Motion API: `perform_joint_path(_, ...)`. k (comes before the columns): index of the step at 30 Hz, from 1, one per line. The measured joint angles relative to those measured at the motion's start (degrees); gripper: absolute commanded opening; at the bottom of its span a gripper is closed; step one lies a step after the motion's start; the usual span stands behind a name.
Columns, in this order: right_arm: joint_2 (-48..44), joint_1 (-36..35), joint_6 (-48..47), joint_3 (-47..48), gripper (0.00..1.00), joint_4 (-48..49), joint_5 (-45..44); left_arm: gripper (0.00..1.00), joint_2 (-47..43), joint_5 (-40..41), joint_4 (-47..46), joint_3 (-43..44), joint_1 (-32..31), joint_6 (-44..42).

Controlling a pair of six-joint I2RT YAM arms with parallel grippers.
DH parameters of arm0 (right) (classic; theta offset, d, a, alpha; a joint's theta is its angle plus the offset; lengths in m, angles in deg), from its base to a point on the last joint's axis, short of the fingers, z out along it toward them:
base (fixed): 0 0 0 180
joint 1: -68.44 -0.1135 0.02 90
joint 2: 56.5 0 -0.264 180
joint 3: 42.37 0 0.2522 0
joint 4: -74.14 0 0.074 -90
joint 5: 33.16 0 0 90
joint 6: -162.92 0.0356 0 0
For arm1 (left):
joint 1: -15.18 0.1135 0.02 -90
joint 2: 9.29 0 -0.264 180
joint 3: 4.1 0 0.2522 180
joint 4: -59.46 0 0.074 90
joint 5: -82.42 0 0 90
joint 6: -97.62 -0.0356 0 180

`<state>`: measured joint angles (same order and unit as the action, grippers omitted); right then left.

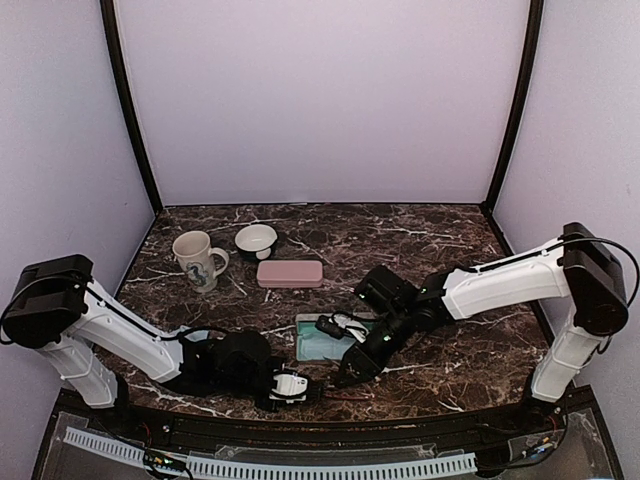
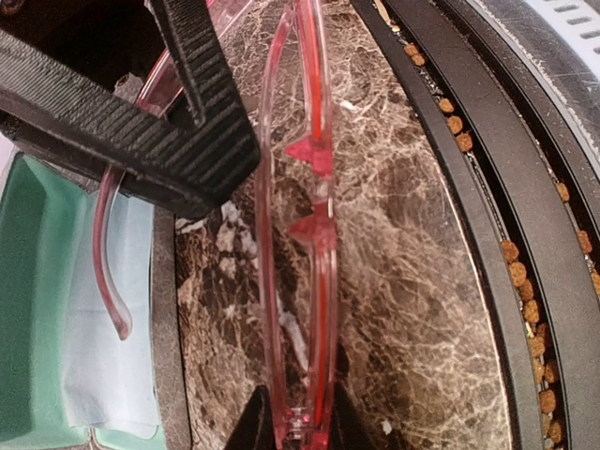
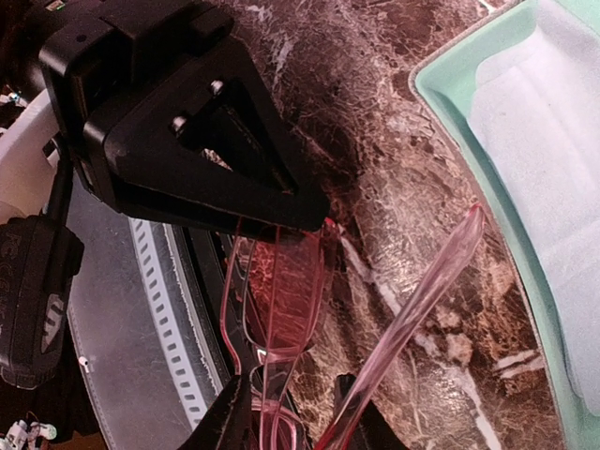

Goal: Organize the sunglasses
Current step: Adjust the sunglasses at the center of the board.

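Note:
The red-framed sunglasses (image 2: 319, 187) hang just above the marble near the front edge, folded except for one temple (image 3: 441, 272) that sticks out. My left gripper (image 2: 295, 427) is shut on one end of the frame, near the hinge. My right gripper (image 3: 292, 417) stands open around the other end of the red sunglasses (image 3: 281, 281), its fingers slightly apart from the frame. In the top view the two grippers (image 1: 308, 390) (image 1: 347, 378) meet tip to tip in front of the open case. My right gripper's wrist camera shows over the case's far edge.
An open mint-green case (image 1: 312, 345) with a light-blue cloth (image 2: 112, 347) in it lies just behind the grippers. Farther back are a shut pink case (image 1: 290, 273), a mug (image 1: 200, 260) and a small bowl (image 1: 256, 240). The table's black front rail (image 2: 525, 234) runs close by.

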<state>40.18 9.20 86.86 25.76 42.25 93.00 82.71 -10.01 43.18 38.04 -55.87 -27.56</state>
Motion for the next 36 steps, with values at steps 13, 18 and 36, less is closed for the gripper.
perform_joint_path(13,0.0,0.0,-0.2,2.0,0.67,-2.1,-1.3,0.11,-1.7,0.9,3.9,0.5,0.0,0.3)
perform_joint_path(18,0.0,0.0,-1.2,2.9,0.7,-3.2,-2.1,0.11,-2.3,1.7,6.1,1.0,0.0,0.6)
perform_joint_path(36,-0.8,-5.6,-5.6,3.9,0.78,-5.6,-6.1,0.11,-2.6,2.6,10.6,3.9,-0.1,2.9)
